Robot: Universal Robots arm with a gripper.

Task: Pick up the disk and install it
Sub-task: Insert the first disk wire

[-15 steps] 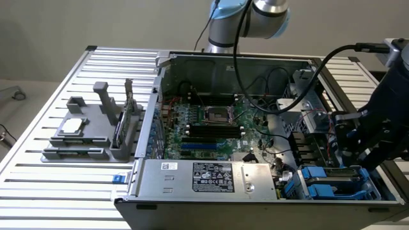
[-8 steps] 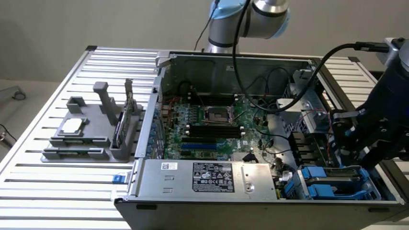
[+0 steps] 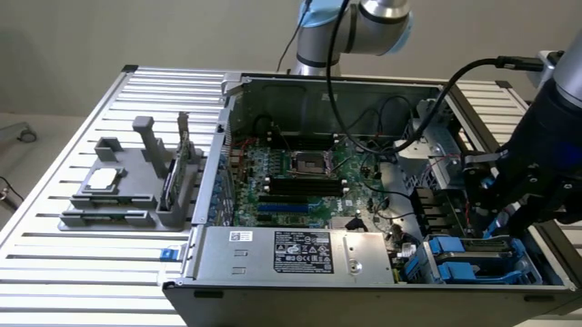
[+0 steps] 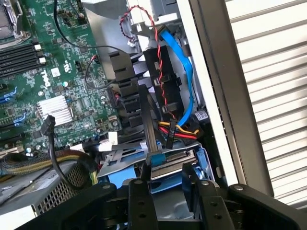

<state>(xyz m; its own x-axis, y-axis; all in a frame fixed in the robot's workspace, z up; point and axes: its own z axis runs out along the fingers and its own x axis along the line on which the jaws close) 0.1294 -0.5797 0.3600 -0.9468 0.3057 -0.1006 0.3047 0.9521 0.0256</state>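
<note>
The disk [image 4: 172,160] is a silver-grey drive in a blue carrier, with its connector edge facing the cables. It sits low in the drive bay at the front corner of the open computer case [image 3: 227,136], on the exterior view's right. My gripper [image 4: 170,179] is above it, its black fingers part open, not shut on it. In the exterior view the gripper [image 3: 508,228] hangs just above the blue bay, and the disk's grey edge [image 3: 486,244] shows right under it. A black cable [image 4: 148,124] runs down across the disk's connector end.
Blue drive carriers [image 3: 459,269] fill the bay beside the grey power-supply box [image 3: 300,252]. The motherboard [image 3: 300,177] lies in the middle of the case. A blue data cable [image 4: 184,72] and red-yellow wires [image 4: 180,129] hang close behind the disk. A grey fixture [image 3: 127,184] stands on the slatted table.
</note>
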